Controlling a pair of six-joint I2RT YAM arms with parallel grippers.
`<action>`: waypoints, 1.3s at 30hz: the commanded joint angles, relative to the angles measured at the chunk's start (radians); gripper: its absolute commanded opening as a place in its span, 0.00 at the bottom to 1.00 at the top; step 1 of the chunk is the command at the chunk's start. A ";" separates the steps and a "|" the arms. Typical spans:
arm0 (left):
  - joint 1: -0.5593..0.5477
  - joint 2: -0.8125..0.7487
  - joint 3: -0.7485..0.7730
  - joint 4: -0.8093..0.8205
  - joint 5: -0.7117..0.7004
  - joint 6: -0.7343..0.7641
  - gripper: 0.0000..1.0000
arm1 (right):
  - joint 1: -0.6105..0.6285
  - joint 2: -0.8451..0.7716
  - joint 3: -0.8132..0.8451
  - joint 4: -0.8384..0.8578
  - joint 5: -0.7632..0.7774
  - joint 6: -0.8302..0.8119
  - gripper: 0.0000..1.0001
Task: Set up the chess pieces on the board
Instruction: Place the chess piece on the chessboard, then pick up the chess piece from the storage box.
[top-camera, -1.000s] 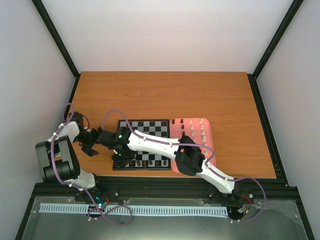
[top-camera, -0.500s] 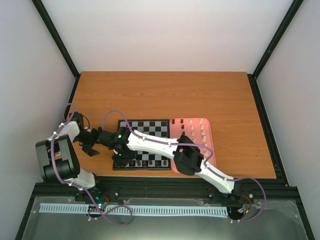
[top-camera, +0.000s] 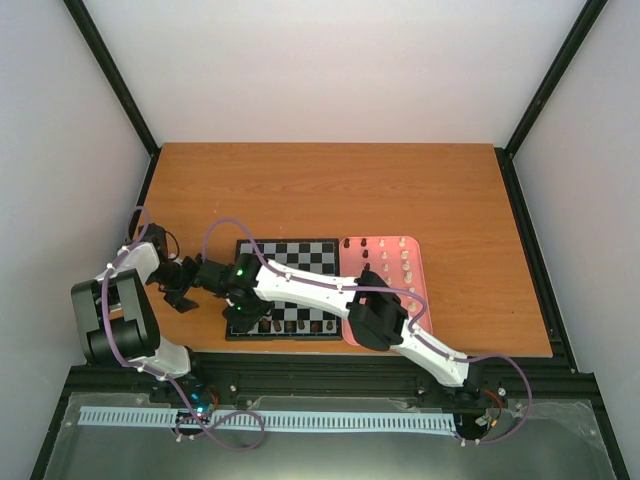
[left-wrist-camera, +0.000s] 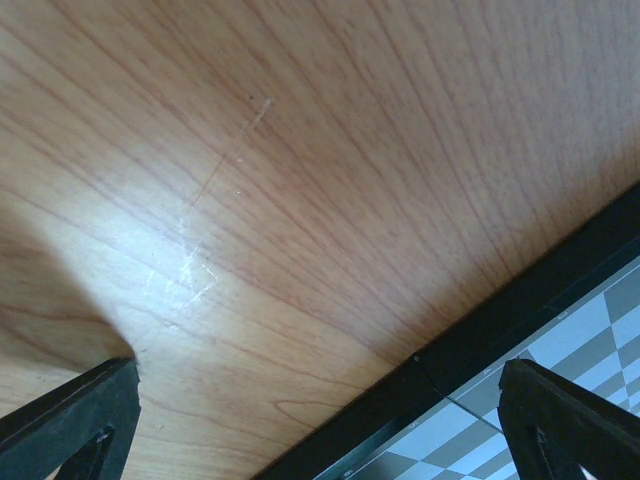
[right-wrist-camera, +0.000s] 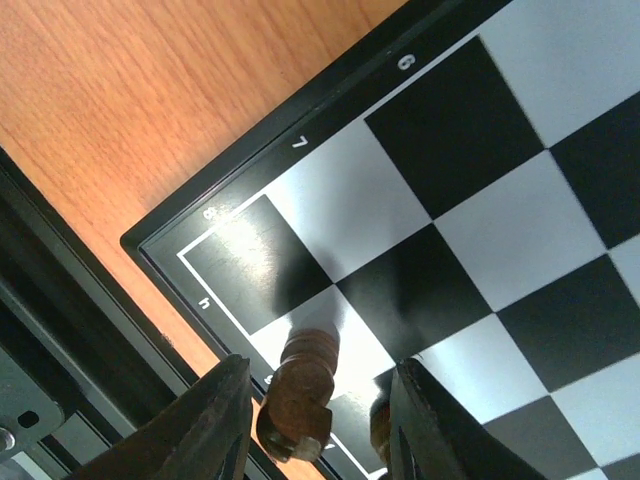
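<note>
The board (top-camera: 300, 258) lies at the table's near edge, with dark brown chess pieces (top-camera: 300, 325) along its near row. My right gripper (top-camera: 240, 318) hangs over the board's near-left corner. In the right wrist view it (right-wrist-camera: 315, 430) is open around a brown piece (right-wrist-camera: 305, 385) that stands on a pale square by the border, close to the left finger (right-wrist-camera: 210, 425). A second brown piece (right-wrist-camera: 380, 430) is partly hidden by the right finger. My left gripper (top-camera: 185, 297) is open and empty over bare wood left of the board (left-wrist-camera: 560, 335).
A pink tray (top-camera: 418, 270) with cream-white pieces (top-camera: 385, 262) lies against the board's right side. The table's near edge and a black rail run just below the board. Black frame posts stand at the table's corners.
</note>
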 joint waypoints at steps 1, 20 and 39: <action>0.008 0.011 0.023 0.013 0.008 0.006 1.00 | -0.005 -0.085 0.038 0.002 0.079 -0.003 0.40; 0.008 0.023 0.041 0.003 0.001 0.023 1.00 | -0.402 -0.314 -0.249 -0.010 0.277 -0.021 0.62; 0.008 0.116 0.096 0.001 -0.011 0.041 1.00 | -0.633 -0.159 -0.281 0.062 0.216 -0.151 0.53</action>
